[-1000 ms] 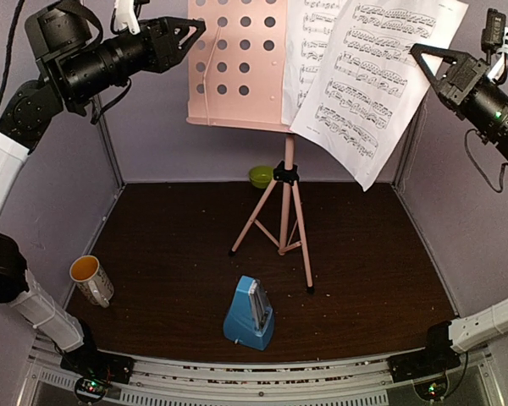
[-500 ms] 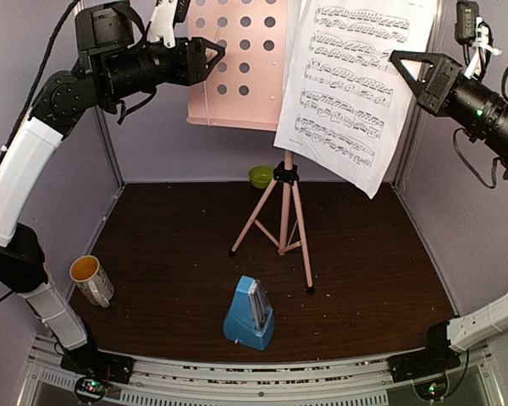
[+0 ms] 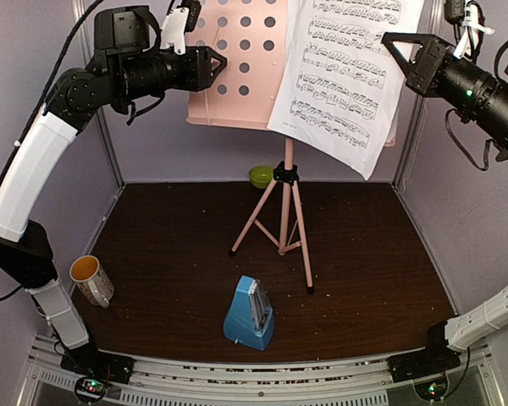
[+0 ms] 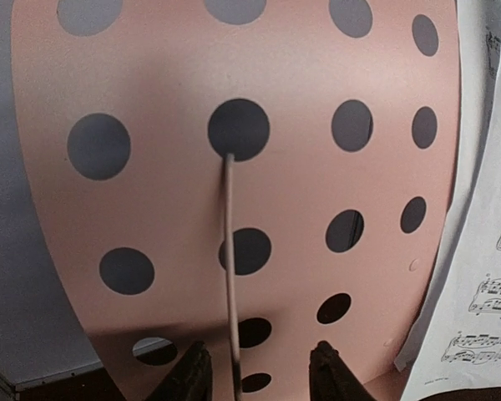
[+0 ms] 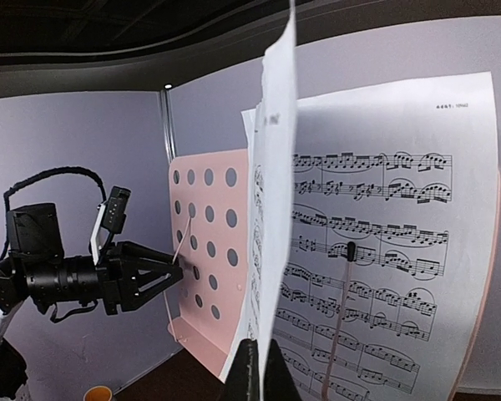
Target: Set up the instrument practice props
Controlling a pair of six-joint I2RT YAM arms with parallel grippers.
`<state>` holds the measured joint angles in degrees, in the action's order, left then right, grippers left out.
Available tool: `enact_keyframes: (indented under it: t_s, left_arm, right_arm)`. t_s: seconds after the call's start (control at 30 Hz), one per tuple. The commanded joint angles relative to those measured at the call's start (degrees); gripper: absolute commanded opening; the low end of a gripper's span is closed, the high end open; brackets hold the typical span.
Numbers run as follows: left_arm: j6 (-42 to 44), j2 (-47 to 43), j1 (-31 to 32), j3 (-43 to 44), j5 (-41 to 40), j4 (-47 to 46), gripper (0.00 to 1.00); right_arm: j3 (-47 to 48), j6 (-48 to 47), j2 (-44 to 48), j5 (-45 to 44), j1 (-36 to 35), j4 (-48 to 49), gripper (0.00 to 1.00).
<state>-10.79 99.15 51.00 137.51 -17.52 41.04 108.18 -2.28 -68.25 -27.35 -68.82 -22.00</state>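
Note:
The pink music stand (image 3: 286,211) stands at the back middle, its perforated desk (image 3: 237,68) up high. My right gripper (image 3: 391,44) is shut on the edge of a sheet-music page (image 3: 339,76) and holds it in front of the desk's right half. In the right wrist view the held page (image 5: 271,192) is edge-on above my gripper (image 5: 260,369), and a second page (image 5: 384,242) rests on the desk behind a wire retainer. My left gripper (image 3: 218,63) is open at the desk's left part; its fingers straddle a pink wire retainer (image 4: 230,276). The blue metronome (image 3: 250,315) stands on the floor in front.
A white mug (image 3: 91,279) with an orange inside lies near the left wall. A lime-green bowl (image 3: 260,176) sits behind the tripod legs. Purple walls close the brown floor on three sides.
My right gripper has carried the page left and up, closer over the desk. My left arm has swung right, bringing its gripper up to the desk's left part.

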Motion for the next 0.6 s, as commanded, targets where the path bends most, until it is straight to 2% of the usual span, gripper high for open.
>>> enact_keyframes:
  t_s: [0.0, 0.17, 0.4, 0.57]
  left_arm:
    - [-1.5, 0.9, -0.6, 1.7, -1.2, -0.9, 0.39]
    - [-1.3, 0.6, -0.6, 1.4, -0.8, -3.5, 0.22]
    - [-0.6, -1.0, -0.5, -1.8, -1.4, -7.5, 0.08]
    - [-0.5, -2.1, -0.6, -3.7, -1.9, -8.9, 0.01]
  right_arm:
    - [3.3, -2.0, -1.6, -0.9, -0.2, 0.5, 0.0]
    - [6.0, -2.4, -3.6, -2.1, -0.2, 0.8, 0.0]
    - [12.0, -3.5, -8.4, -3.1, -0.3, 0.6, 0.0]
    - [15.5, -3.6, -11.1, -3.5, -0.3, 0.8, 0.0]
